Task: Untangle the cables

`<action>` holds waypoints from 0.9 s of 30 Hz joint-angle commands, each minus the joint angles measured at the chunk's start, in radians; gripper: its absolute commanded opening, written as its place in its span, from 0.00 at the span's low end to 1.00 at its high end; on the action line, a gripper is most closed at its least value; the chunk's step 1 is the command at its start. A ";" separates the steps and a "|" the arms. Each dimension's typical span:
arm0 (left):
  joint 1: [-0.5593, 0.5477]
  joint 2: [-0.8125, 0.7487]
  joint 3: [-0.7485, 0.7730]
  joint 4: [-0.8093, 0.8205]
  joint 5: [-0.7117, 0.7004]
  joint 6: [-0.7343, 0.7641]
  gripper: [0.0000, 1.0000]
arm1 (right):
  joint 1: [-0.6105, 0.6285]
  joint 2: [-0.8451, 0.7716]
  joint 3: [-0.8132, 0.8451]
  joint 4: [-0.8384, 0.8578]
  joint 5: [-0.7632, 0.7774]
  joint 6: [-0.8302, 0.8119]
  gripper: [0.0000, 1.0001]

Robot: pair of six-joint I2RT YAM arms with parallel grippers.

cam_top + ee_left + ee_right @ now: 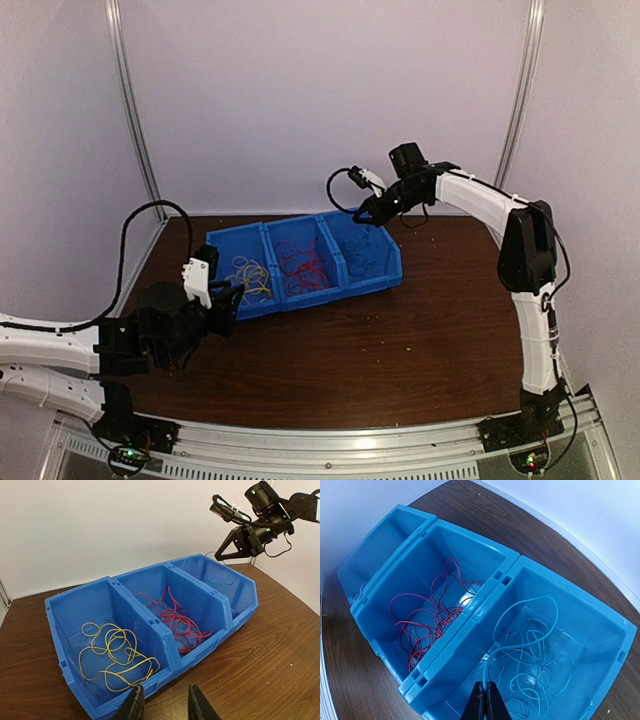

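right gripper (485, 687) pinching blue cable (525, 644) above bin (570, 587) | left gripper (165, 690) hovering part-open, empty, beside bin

Glossy blue moulded-plastic bin (87, 605) on a dark wood-grain table (400, 340), smooth and faintly shiny. The thin yellow cables (112, 652), red cables (182, 625) and blue cables (530, 680) look smooth, plastic-sheathed; the rail (350, 445) is brushed metal.
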 commanded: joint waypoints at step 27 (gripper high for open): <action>0.558 0.098 0.441 -0.459 0.216 0.069 0.84 | -0.261 -0.821 -0.885 0.563 0.214 0.114 1.00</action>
